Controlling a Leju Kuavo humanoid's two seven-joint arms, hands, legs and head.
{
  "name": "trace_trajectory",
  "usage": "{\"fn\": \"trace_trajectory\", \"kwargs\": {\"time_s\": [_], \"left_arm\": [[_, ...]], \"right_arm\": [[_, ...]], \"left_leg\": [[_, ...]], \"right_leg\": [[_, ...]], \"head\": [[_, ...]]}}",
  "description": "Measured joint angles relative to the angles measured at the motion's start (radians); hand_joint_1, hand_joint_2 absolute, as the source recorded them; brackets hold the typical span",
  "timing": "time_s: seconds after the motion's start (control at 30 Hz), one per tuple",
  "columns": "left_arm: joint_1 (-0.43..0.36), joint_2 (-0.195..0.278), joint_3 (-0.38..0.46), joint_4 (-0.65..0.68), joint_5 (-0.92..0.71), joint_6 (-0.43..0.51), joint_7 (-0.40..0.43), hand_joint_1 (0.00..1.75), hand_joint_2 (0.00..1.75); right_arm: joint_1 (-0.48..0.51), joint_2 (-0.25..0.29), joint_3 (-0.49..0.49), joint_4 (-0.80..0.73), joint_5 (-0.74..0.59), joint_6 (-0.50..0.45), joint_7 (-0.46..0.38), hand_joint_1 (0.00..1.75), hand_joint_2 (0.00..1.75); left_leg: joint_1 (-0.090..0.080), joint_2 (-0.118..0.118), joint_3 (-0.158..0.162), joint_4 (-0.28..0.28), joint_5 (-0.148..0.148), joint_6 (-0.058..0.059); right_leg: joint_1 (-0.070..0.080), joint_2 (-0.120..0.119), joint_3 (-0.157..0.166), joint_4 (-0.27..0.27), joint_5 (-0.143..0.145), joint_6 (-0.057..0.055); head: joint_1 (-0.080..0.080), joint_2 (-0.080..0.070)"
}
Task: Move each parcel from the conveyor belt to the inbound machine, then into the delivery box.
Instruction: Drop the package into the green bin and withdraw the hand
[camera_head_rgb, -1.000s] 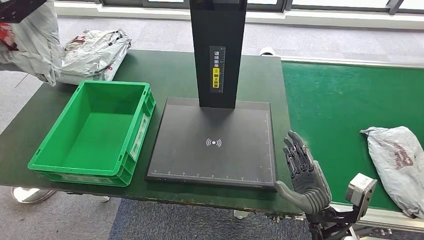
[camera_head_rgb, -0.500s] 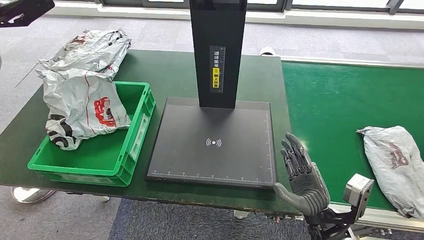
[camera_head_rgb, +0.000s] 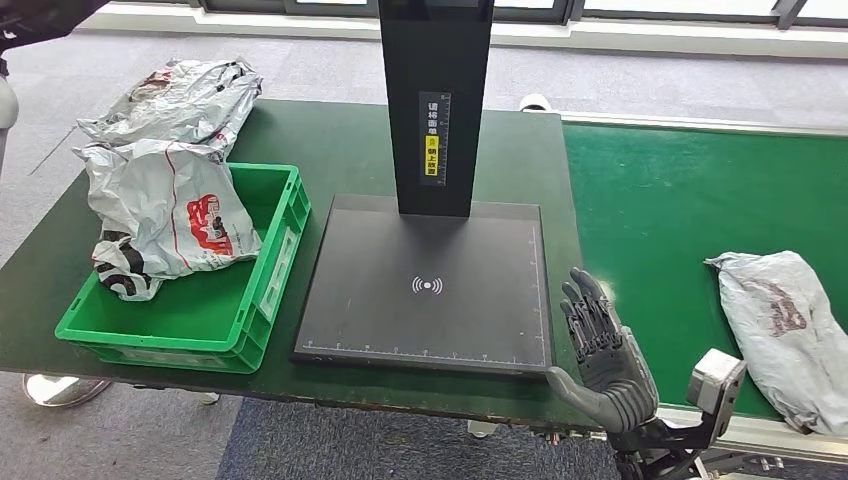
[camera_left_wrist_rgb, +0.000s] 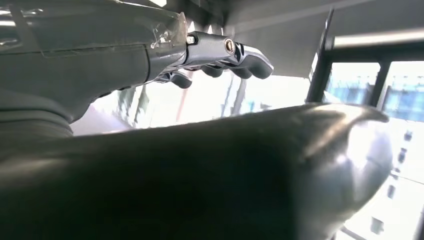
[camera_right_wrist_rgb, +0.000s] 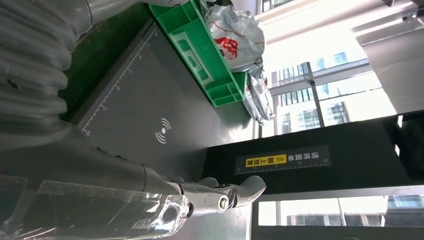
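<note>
while our right hand (camera_head_rgb: 603, 355) hangs at the near corner of the inbound machine (camera_head_rgb: 427, 285) with its fingers (camera_head_rgb: 585, 310) spread wide and holding nothing, the next parcel (camera_head_rgb: 782, 335) lies flat on the green conveyor belt (camera_head_rgb: 660, 220), well to the hand's right and near the belt's front edge. one parcel already sits in the green delivery box (camera_head_rgb: 265, 290), slumped over its far left wall; another bag (camera_head_rgb: 190, 95) lies on the tabletop (camera_head_rgb: 340, 145) behind the box. our left hand (camera_left_wrist_rgb: 220, 52) shows in its wrist view with fingers spread open, holding nothing. the step in hand, we judge, is reaching for the belt parcel. we would swing right, come down over its middle where the bag bulges, and close on a good fold of the slack film, since a pinch at the thin edge may slip. then lift clear of the belt rail before carrying it to the scan mark (camera_head_rgb: 427, 286).
</note>
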Motion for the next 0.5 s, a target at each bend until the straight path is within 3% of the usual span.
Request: {"fn": "trace_trajectory", "kwargs": {"time_s": [0.07,0.17,0.2,0.3,0.33,0.5], "left_arm": [[0.012,-0.017,0.022,-0.008,0.167,-0.028,-0.027,0.00,1.75],[0.103,-0.052,0.100,-0.097,0.550,-0.062,-0.085,0.00,1.75],[0.158,-0.065,0.132,-0.149,0.675,-0.073,-0.102,0.00,1.31],[0.397,-0.125,0.208,-0.363,0.962,-0.102,-0.166,0.00,1.31],[0.487,-0.154,0.222,-0.443,1.026,-0.112,-0.193,0.00,1.75],[0.832,-0.319,0.213,-0.730,1.118,-0.142,-0.260,0.00,1.75]], "right_arm": [[-0.003,0.000,-0.003,0.004,0.028,-0.023,0.006,0.00,1.75],[-0.029,0.000,-0.019,0.022,0.165,-0.128,0.039,0.00,1.75],[-0.046,0.000,-0.026,0.032,0.225,-0.170,0.054,0.00,1.75],[-0.136,-0.010,-0.050,0.081,0.466,-0.307,0.128,0.00,1.75],[-0.175,-0.019,-0.061,0.103,0.556,-0.350,0.163,0.00,1.75],[-0.389,-0.114,-0.126,0.284,0.900,-0.471,0.320,0.00,1.75]], "left_leg": [[0.000,0.000,0.000,0.000,0.000,0.000],[-0.001,0.001,0.002,-0.001,0.000,0.000],[-0.002,0.002,0.003,-0.001,0.000,0.000],[-0.007,0.008,0.007,-0.002,-0.002,0.002],[-0.008,0.010,0.008,-0.002,-0.002,0.002],[-0.009,0.011,0.006,-0.001,-0.003,0.008]], "right_leg": [[0.000,0.000,0.000,0.000,0.000,0.000],[-0.002,0.001,0.001,0.000,0.000,0.000],[-0.003,0.002,0.002,0.000,0.000,0.000],[-0.007,0.009,0.002,0.000,0.000,0.002],[-0.008,0.011,0.002,0.000,0.001,0.002],[-0.011,0.012,0.002,-0.002,0.002,0.008]], "head": [[0.000,0.000],[0.000,0.000],[0.000,0.000],[-0.003,0.000],[-0.004,0.000],[-0.006,0.000]]}}
